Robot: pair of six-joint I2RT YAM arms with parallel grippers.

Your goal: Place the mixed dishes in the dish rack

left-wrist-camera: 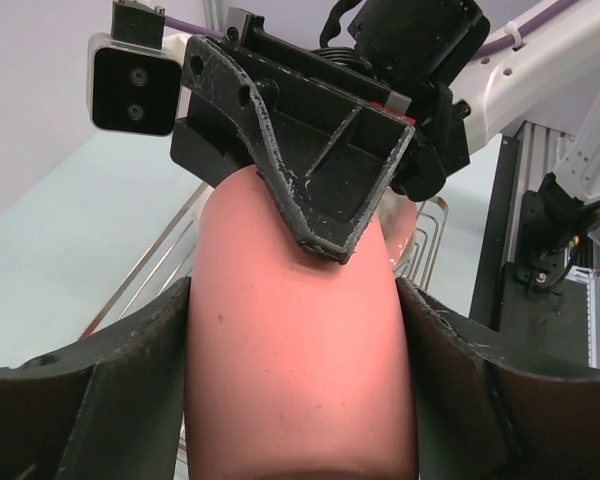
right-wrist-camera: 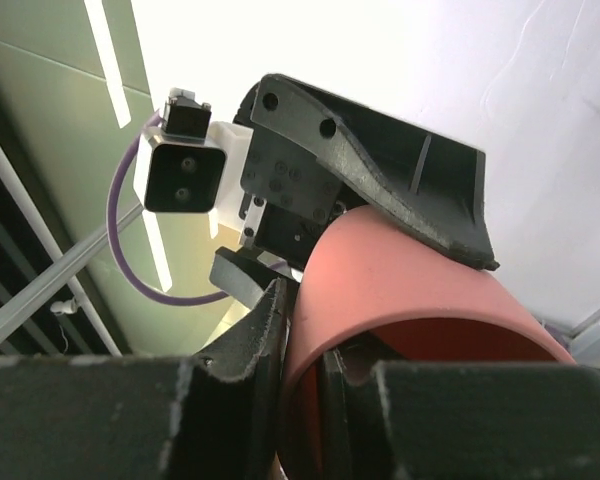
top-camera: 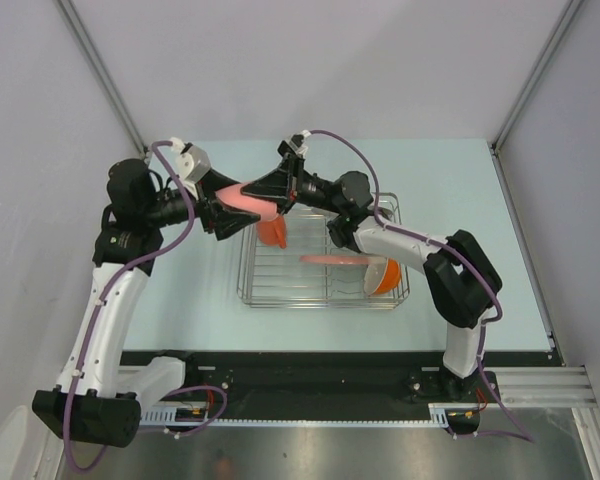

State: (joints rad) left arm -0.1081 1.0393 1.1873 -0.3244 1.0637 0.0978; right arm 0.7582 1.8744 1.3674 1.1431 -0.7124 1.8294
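Observation:
The salmon-pink handleless cup (top-camera: 248, 200) hangs on its side above the far left corner of the dish rack (top-camera: 248, 290), between both grippers. My left gripper (top-camera: 238, 212) has a finger pressed on each side of the cup's body (left-wrist-camera: 300, 370). My right gripper (top-camera: 277, 190) is shut on the cup's rim wall (right-wrist-camera: 400, 280), one finger inside and one outside. In the rack stand an orange mug (top-camera: 272, 233), a salmon-pink plate (top-camera: 338, 259) on edge and an orange bowl (top-camera: 382, 276) with a white inside. Another dish shows in part behind my right gripper.
The rack's wire side (left-wrist-camera: 150, 270) shows behind the cup in the left wrist view. The pale table (top-camera: 460, 200) is bounded by grey walls at the back and sides. A black rail (top-camera: 310, 385) carries the arm bases at the near edge.

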